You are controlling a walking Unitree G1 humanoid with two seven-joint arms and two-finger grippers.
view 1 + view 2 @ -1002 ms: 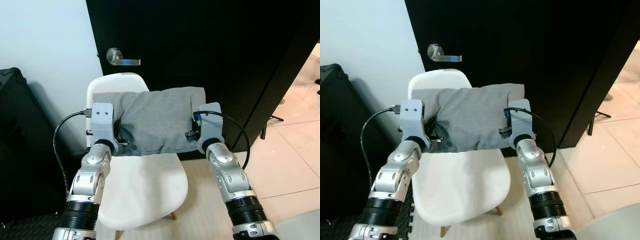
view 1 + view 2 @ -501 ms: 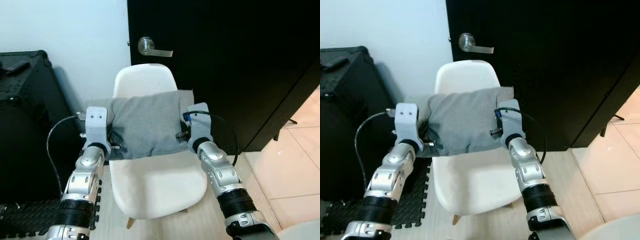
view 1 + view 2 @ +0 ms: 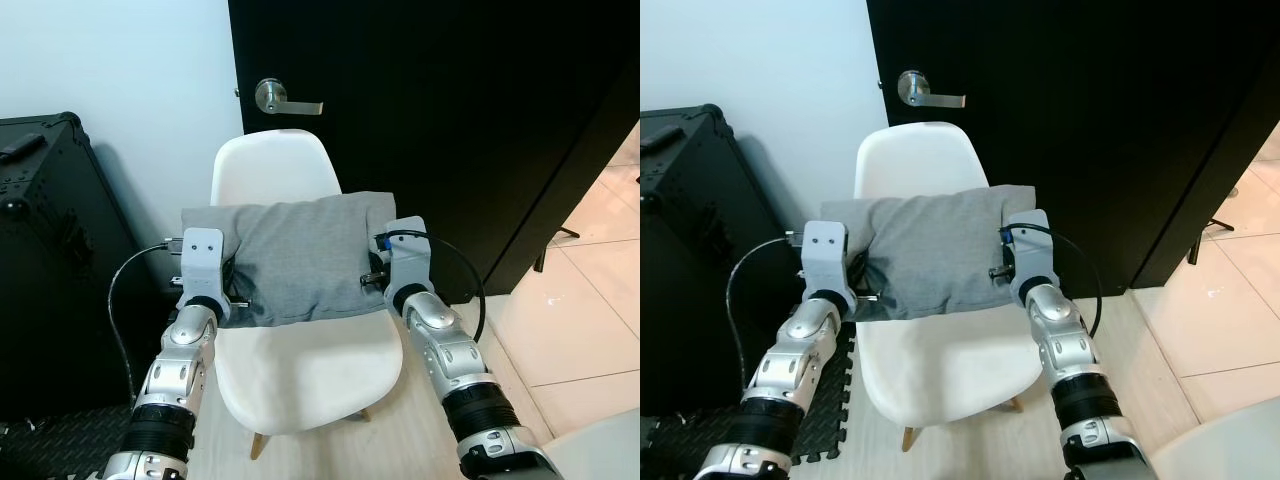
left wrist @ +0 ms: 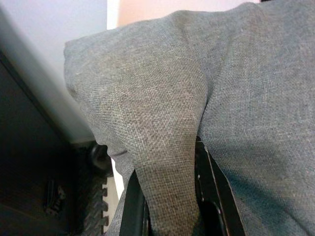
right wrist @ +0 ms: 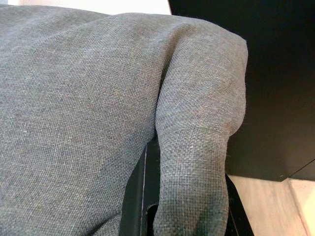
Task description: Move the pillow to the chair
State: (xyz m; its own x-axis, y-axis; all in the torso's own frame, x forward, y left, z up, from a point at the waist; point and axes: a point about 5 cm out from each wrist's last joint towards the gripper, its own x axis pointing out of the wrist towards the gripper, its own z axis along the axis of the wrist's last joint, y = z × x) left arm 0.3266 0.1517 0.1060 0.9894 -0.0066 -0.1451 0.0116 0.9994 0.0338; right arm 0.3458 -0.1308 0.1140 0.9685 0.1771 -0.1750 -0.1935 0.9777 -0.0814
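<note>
Left eye view: grey pillow (image 3: 290,255) above white chair (image 3: 300,370), pinched between left claw (image 4: 170,216) and right claw (image 5: 184,216)

It looked like a room in a home or small office, by a doorway. A tall black door (image 3: 430,110) with a silver lever handle (image 3: 283,99) stood against a pale blue-white wall (image 3: 110,60). A white moulded chair (image 3: 300,370) on wooden legs sat before it. The floor was light wood, with glossy pale tiles (image 3: 590,320) beyond. A black hard case (image 3: 50,260) stood beside dark foam mats (image 3: 830,430).
</note>
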